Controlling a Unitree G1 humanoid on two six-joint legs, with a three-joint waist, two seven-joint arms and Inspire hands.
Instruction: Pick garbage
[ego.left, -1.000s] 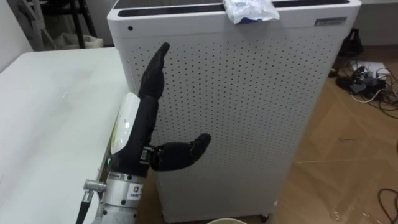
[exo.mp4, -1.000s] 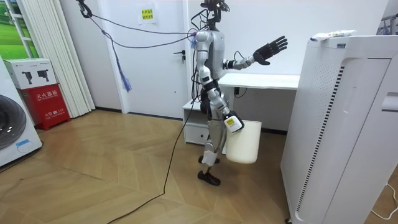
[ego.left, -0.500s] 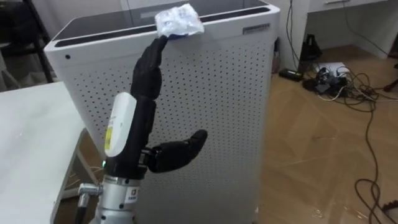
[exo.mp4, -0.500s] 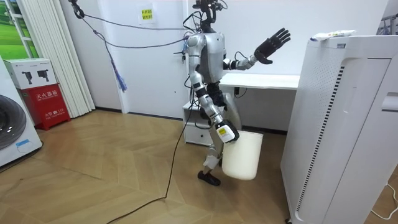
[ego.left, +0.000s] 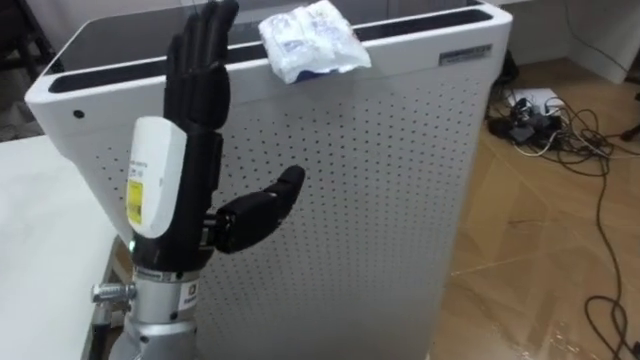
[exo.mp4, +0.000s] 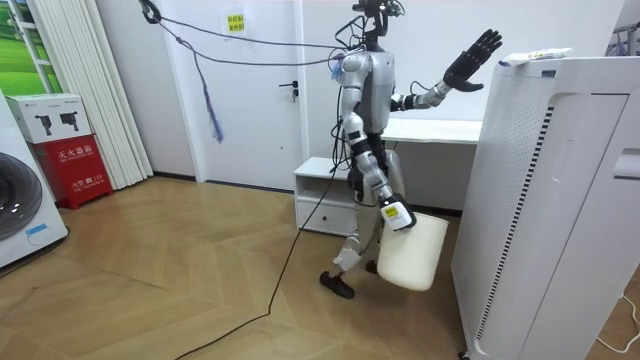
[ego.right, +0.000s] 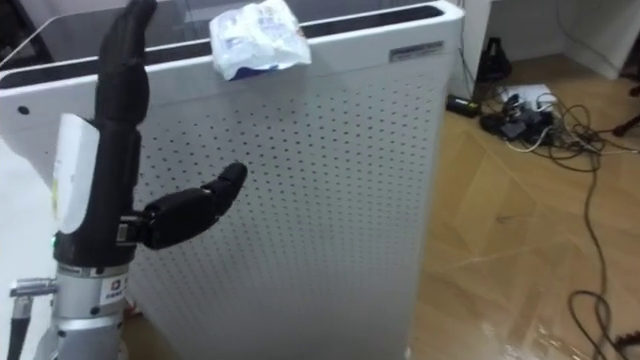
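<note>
Left robot hand (ego.left: 200, 150) is up in front of us, spread wide: fingers straight, thumb out to the side, nothing in it. Right robot hand (exo.mp4: 397, 213) hangs low by the leg at the rim of a white bin (exo.mp4: 410, 255). Its grip is closed on the rim.

The garbage is a crumpled wrapper (ego.left: 312, 40) on the front edge of the purifier (ego.left: 380, 200) top, about midway along and lapping over the lip. The fingertips are above that edge, left of the wrapper and apart from it.

The step in hand looks like the reach. How we'd do it:
- shift the hand right and over the lip
- come down from above and pinch the bulk of the crumple, not a loose corner
- don't sweep, or it slides off onto the floor (ego.left: 540, 260)

Materials:
- wrapper: thin white-and-blue film, creased and glossy, probably light and springy
- purifier: boxy white sheet, front perforated in a fine dot grid, with a dark, smooth, slightly recessed top that offers little friction
- white flat desk (ego.left: 40, 250) at our left

Beyond the purifier, on wood flooring, there is a tangle of dark cables (ego.left: 545, 100).
</note>
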